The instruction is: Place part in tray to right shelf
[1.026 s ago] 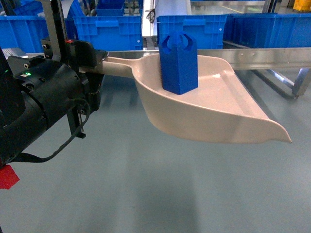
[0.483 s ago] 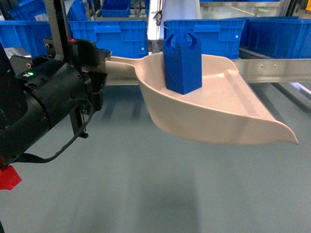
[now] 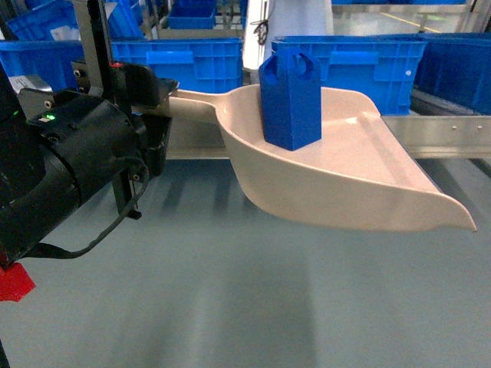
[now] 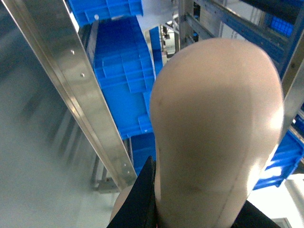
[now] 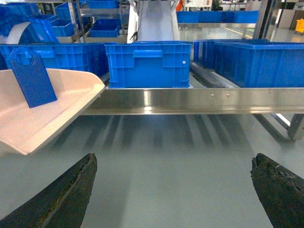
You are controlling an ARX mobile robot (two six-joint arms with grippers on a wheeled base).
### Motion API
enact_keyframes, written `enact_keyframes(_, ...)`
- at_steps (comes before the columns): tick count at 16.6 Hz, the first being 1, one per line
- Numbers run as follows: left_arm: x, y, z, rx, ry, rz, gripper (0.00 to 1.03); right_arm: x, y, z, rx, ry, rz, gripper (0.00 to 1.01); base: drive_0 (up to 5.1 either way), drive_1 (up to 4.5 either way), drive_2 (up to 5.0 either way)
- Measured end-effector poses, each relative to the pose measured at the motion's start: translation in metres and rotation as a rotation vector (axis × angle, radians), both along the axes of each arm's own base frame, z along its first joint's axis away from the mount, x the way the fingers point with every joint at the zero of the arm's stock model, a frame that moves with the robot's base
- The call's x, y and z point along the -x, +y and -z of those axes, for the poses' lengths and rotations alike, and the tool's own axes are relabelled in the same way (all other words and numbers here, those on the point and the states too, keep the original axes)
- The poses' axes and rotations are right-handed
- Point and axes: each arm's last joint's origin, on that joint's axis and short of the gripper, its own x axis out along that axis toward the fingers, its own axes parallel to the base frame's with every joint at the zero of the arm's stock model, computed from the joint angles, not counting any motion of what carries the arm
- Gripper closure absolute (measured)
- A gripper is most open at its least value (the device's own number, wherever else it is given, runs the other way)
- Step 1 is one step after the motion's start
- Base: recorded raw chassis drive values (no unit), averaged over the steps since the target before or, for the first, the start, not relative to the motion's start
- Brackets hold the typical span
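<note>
Nearest, the right claw (image 5: 173, 190) is seen spread wide and empty above the grey floor (image 3: 230, 307). The left claw (image 3: 157, 96) is closed on the handle of the one tray (image 3: 345, 192), which is held level in the air. One part (image 3: 291, 100) stands upright on the tray's floor near its raised back; it is judged light, stiff and easily tipped, best gripped across its flat sides. Beyond, the right shelf (image 5: 199, 102) carries at least three blue crates (image 5: 147, 64).

bright blue part (image 3: 291, 100), pale beige tray (image 3: 345, 184), blue crates (image 5: 148, 64), silvery steel shelf (image 5: 199, 100)
</note>
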Motion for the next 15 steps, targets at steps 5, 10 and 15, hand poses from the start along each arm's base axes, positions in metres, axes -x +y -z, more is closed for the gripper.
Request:
enact_keyframes(5, -0.0004, 0.0011, 0.0000, -0.001, 0.000, -0.007, 0.86, 0.0000, 0.0000, -0.0001, 0.000, -0.001, 0.000, 0.03, -0.2, 3.88, -4.4)
enact_keyframes(10, -0.0005, 0.0013, -0.0001, 0.000, -0.001, -0.008, 0.86, 0.0000, 0.0000, -0.0001, 0.000, -0.002, 0.000, 0.03, -0.4, 3.75, -4.5)
enact_keyframes(15, -0.0005, 0.0013, 0.0003, -0.002, 0.003, -0.008, 0.86, 0.0000, 0.0000, 0.0002, 0.000, 0.002, 0.000, 0.03, 0.0, 4.09, -4.2)
